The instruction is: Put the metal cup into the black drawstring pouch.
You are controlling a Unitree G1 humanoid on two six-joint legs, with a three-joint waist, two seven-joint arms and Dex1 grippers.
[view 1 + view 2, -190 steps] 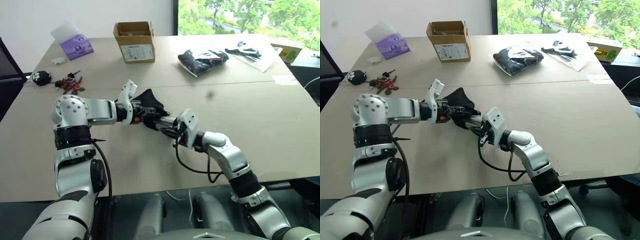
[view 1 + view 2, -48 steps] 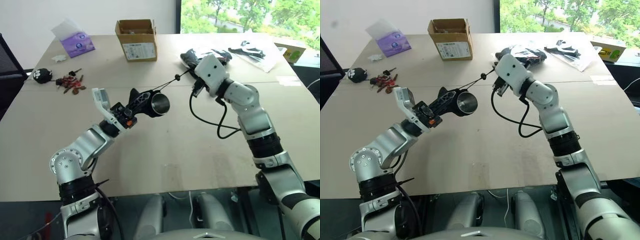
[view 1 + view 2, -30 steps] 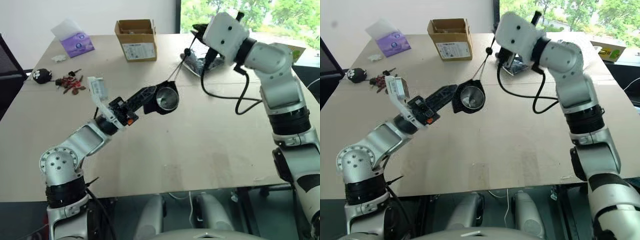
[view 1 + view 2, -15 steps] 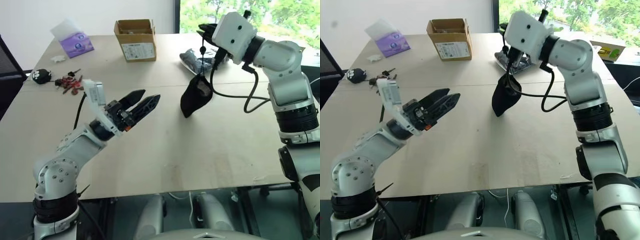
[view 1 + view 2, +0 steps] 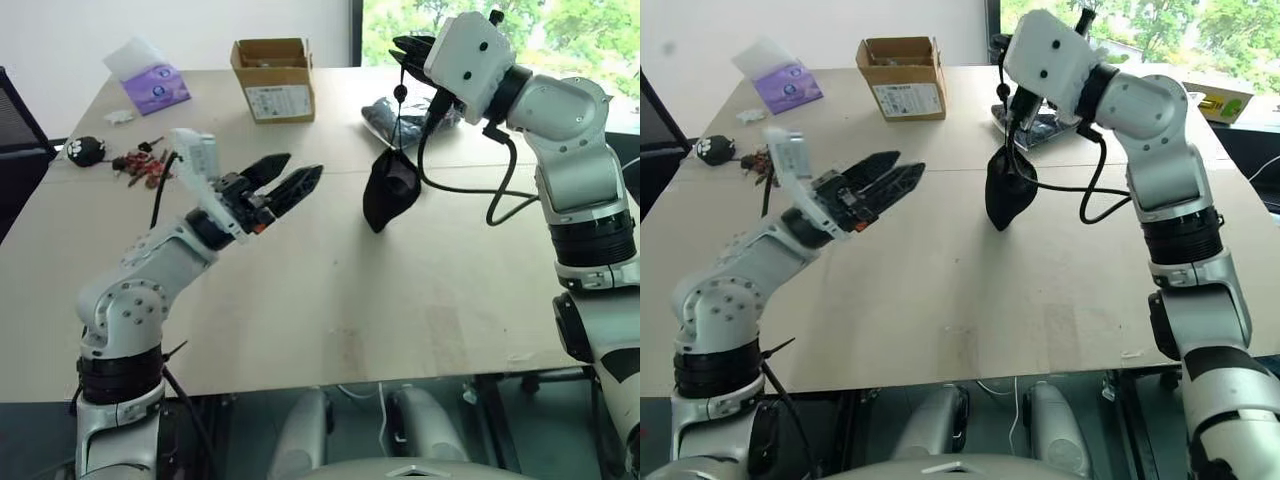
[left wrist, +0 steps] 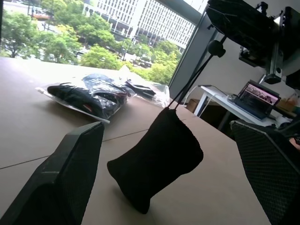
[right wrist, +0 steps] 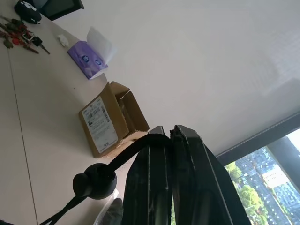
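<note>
Two end effectors differ: your right end effector [image 5: 405,52] pinches the cord, the soft, bulging black drawstring pouch [image 5: 389,196] dangling over the bench [image 5: 330,290], while your left end effector [image 5: 285,182] gapes empty.

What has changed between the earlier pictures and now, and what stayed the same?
The left gripper let go of the black drawstring pouch and now stands open and empty. The right gripper, shut on the cord, rose and lifted the pouch, which now hangs open with its tip near the table. The metal cup, whose open mouth showed in the pouch before, is hidden. The cardboard box, tissue pack and keys stayed put.
</note>
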